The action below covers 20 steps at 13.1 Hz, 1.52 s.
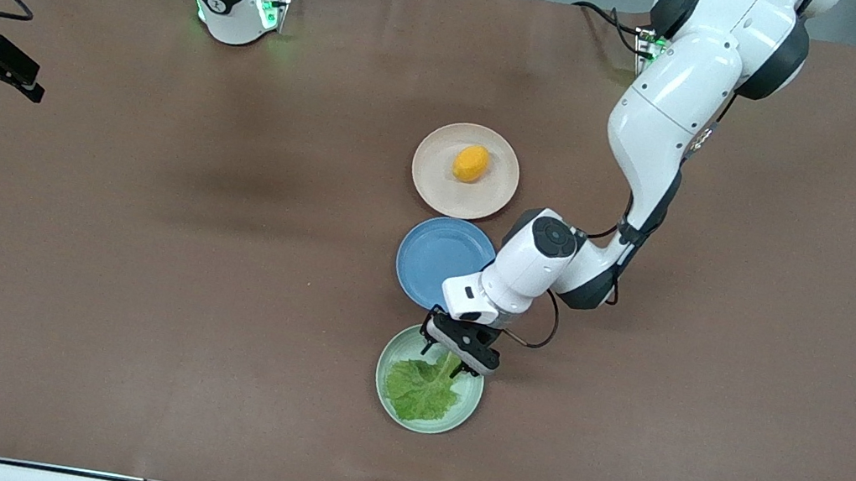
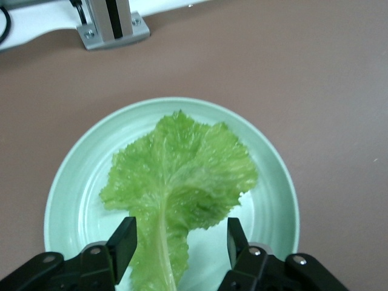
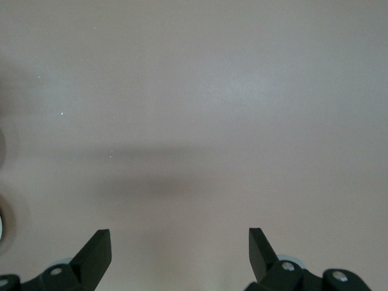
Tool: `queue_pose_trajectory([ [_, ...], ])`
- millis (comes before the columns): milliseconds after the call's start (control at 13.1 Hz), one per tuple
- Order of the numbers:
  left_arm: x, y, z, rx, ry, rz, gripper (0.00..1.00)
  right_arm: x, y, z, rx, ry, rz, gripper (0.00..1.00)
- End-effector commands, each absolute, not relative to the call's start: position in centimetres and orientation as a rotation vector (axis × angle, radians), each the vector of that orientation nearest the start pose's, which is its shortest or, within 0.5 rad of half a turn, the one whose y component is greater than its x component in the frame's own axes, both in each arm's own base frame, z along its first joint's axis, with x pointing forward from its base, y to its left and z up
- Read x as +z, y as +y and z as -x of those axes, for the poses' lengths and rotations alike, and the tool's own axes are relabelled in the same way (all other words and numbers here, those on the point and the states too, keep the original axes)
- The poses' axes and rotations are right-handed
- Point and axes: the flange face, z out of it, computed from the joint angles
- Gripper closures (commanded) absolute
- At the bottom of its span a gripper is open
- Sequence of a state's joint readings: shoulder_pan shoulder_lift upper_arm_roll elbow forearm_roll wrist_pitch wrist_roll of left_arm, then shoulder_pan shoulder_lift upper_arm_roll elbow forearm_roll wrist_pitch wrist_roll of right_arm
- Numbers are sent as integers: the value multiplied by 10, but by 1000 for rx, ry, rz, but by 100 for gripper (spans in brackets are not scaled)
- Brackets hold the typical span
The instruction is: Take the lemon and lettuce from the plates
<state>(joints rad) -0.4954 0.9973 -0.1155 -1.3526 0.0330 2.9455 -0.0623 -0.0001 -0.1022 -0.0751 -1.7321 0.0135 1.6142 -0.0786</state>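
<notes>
The lettuce (image 2: 179,182) lies flat on the mint plate (image 2: 276,182) near the table's front edge. The left gripper (image 2: 180,241) straddles its pale stem, jaws partly apart, not yet pinching. Best pinch low at the stem. The right gripper (image 3: 180,245) waits, wide open.

No text, label, brand, number or sign can be read anywhere.

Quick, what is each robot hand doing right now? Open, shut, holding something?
Left hand: open, fingers either side of the lettuce stem on the green plate, nothing gripped yet.
Right hand: open, empty, waiting over bare table.
</notes>
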Motion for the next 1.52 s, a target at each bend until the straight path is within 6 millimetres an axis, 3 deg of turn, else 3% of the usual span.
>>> queue_pose_trajectory([
  [0, 178, -428, -651, -952, 861, 3085, 41, 612, -41, -514, 20, 0, 3125, 0],
  [228, 172, -428, -649, -948, 880, 3054, 44, 618, -42, -521, 11, 4, 3131, 0],
  [457, 166, -430, -649, -969, 908, 3002, 63, 589, -45, -541, 60, 18, 3118, 0],
  [609, 164, -429, -649, -967, 911, 2998, 65, 547, -46, -571, 119, 13, 3120, 0],
  [685, 164, -429, -650, -967, 910, 2997, 68, 546, -45, -582, 113, 3, 3135, 0],
  [838, 166, -426, -652, -973, 905, 2990, 82, 543, -29, -582, 139, 35, 3119, 0],
  [914, 167, -426, -652, -981, 905, 2989, 86, 533, -23, -578, 188, 144, 3083, 0],
  [990, 167, -426, -652, -981, 907, 2988, 90, 527, -13, -577, 213, 281, 3024, 0],
  [1142, 176, -427, -653, -997, 902, 2989, 98, 522, 30, -574, 247, 467, 3006, 0],
  [1294, 196, -430, -656, -1036, 899, 2985, 99, 514, 78, -568, 261, 586, 3005, 0],
  [1447, 226, -432, -659, -1092, 892, 2981, 99, 493, 121, -558, 252, 690, 2998, 0],
])
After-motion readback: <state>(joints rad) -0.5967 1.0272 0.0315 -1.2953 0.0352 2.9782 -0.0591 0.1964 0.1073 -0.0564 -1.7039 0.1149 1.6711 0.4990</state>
